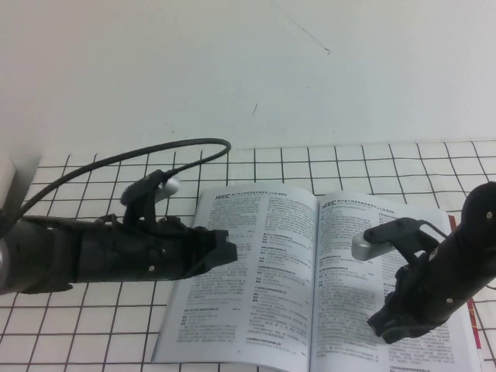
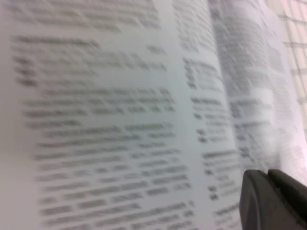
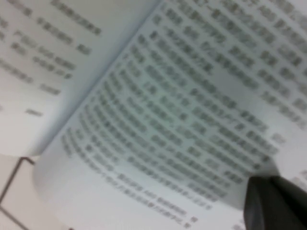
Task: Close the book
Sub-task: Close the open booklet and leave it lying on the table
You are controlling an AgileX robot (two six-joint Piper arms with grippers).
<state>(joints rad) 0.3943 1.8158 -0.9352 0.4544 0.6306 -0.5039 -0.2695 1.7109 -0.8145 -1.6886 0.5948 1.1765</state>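
Jaws of both grippers are seen pressed together, with nothing clasped between them. The left gripper (image 1: 228,252) is held low at the left edge of the book (image 1: 263,263), roughly midway along that edge, its tip reaching just over the left page; whether the paper is touched cannot be told. The right gripper (image 1: 386,325) is set over the right page, toward its near end and to the right of the spine, and contact there cannot be told either.

The book is laid open and face up on the gridded table (image 1: 85,310), from the middle toward the right, with its spine running from far to near and both printed pages arched slightly at the gutter. A red strip (image 1: 471,314) is shown along the book's right edge. A black cable (image 1: 155,149) is looped over the left arm on the far side.
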